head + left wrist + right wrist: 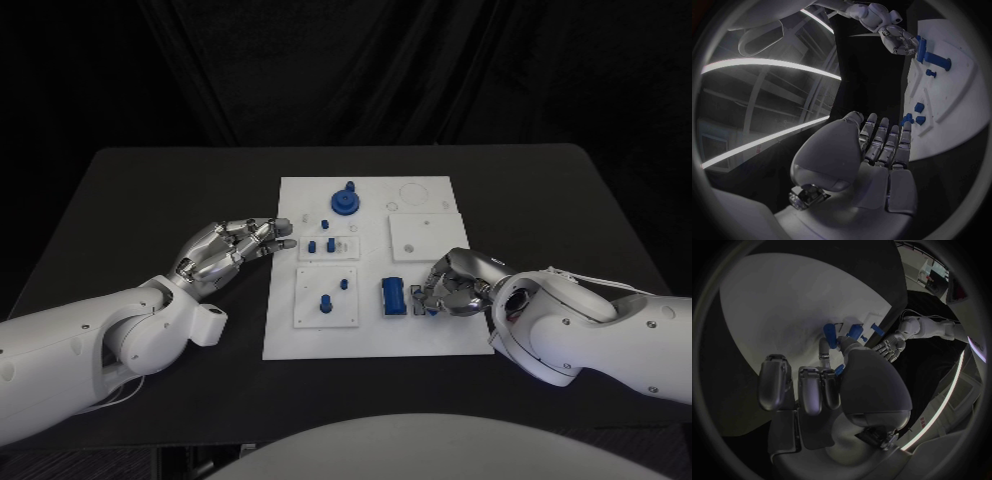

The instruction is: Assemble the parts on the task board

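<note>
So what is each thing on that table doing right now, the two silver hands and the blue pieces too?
Left silver hand: fingers together, holding nothing, hovering at the board's left edge.
Right silver hand: pinching a small blue part.
Round blue knob: standing upright on the white task board.
Blue block: lying on the board beside the right hand.

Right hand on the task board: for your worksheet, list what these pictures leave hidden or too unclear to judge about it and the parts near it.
- Head view: the right hand covers the task board beside the blue block; its grasp is hidden.
- Right wrist view: the palm hides a small blue part under the fingers.
- Left wrist view: the small pieces are too small to identify.
</note>
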Motion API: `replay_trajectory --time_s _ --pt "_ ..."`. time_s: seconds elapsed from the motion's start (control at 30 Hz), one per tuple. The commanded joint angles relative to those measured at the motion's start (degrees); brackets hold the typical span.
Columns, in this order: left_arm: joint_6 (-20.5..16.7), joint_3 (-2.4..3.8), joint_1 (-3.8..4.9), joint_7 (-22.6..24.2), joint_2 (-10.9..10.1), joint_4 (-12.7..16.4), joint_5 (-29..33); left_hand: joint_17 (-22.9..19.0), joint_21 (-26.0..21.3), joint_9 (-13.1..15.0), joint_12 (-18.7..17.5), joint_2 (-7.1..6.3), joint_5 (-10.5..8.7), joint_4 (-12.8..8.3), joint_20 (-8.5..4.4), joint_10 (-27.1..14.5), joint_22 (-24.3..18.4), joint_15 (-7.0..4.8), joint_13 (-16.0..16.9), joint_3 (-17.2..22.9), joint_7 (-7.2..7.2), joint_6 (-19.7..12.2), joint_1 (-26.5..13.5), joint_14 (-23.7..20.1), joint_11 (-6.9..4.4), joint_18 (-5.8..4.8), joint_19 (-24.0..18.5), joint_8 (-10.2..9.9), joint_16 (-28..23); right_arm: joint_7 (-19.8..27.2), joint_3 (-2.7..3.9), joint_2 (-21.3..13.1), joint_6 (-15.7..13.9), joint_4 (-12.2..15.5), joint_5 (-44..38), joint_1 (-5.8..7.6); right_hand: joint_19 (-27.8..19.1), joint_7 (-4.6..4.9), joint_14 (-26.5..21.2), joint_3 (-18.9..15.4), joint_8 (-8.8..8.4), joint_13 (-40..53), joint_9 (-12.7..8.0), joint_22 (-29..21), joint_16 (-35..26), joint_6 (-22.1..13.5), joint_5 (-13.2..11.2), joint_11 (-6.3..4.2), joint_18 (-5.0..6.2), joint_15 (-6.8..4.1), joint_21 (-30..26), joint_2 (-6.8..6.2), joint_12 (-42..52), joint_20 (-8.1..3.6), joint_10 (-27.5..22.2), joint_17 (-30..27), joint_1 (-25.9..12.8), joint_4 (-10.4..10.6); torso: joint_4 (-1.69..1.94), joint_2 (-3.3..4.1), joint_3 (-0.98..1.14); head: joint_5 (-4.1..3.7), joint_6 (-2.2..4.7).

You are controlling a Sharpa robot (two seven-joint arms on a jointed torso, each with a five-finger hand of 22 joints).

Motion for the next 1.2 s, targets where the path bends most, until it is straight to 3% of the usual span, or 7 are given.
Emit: replay_trajectory --time_s 0.03,0.6,1.2 --pt "0.96 0.02 -0.12 4.55 0.01 0.09 -0.09 0.09 0.32 0.08 -0.09 0.05 0.32 0.03 0.11 -0.04 0.02 0.14 0.04 0.44 1.49 -0.47 0.53 0.34 0.24 -0.98 0.35 -0.14 0.21 -2.73 -0.05 -0.1 0.41 -0.31 -2.22 0.02 0.63 -0.58 5.14 2.02 0.26 15.07 0.4 10.43 -0.26 0.09 0.18 -0.35 0.77 -0.41 -0.22 1.1 0.16 -0.48 5.96 11.25 1.76 -2.22 -0.01 0.03 -0.03 0.16 0.0" --pt "1.02 0.02 -0.13 4.43 0.08 0.05 -0.09 0.09 0.32 0.08 -0.09 0.05 0.32 0.03 0.11 -0.04 0.02 0.14 0.04 0.44 1.49 -0.47 0.53 0.34 0.24 -0.98 0.35 -0.14 0.21 -1.0 0.04 -1.53 -4.02 1.73 2.64 0.04 0.93 -0.94 5.08 2.56 1.49 15.07 2.78 10.6 -0.46 0.62 1.25 -0.67 0.65 -0.68 0.19 1.1 0.16 -0.75 5.96 10.88 -0.64 -0.49 -0.03 0.02 0.03 -0.17 0.0" --pt "0.79 0.02 -0.13 4.18 0.03 0.11 -0.09 0.1 0.39 0.08 -0.1 0.03 0.33 0.02 0.1 -0.06 0.1 0.17 0.04 0.67 1.51 -0.5 0.52 0.44 0.24 -1.03 0.47 -0.14 0.32 -1.64 0.16 -1.26 -5.04 1.67 6.56 0.07 0.88 -0.93 5.0 1.92 0.96 15.07 4.03 10.5 -0.71 0.37 -1.13 -0.67 0.71 -0.71 -0.3 0.78 0.16 -0.83 5.96 10.44 -4.54 2.92 0.09 0.05 -0.01 -0.14 0.0"
